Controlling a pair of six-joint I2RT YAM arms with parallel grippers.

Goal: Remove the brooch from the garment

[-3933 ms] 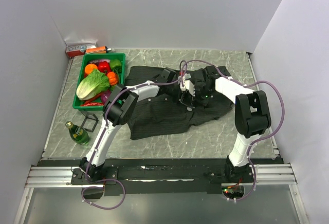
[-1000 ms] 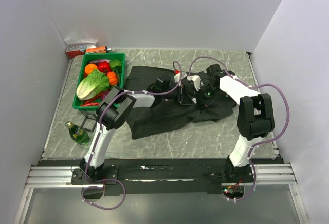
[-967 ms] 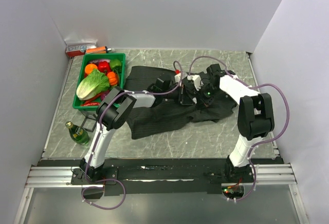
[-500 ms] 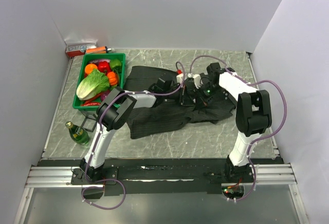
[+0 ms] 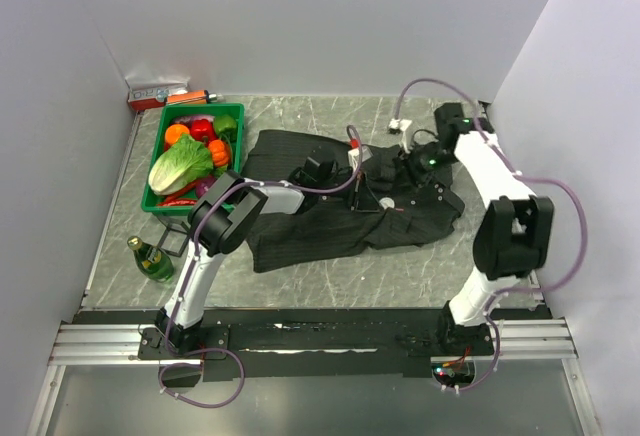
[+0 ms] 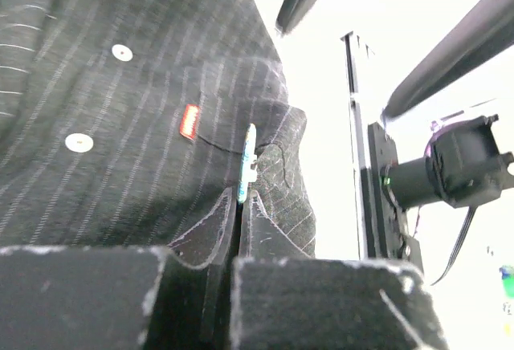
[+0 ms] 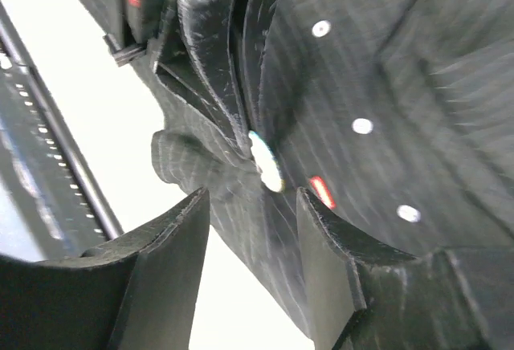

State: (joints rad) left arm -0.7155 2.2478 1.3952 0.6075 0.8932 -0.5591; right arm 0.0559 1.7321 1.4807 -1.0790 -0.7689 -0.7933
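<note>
The left hand (image 6: 238,205) has its fingers nearly together, pinching a pale disc (image 6: 249,165) seen edge-on, most likely the brooch. It shows from above as a pale round disc at the fingertips. The right hand (image 7: 253,205) is about half open, holding nothing.

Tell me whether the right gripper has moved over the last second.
Yes. The right gripper has drawn back to the right, farther from the green basket.
</note>
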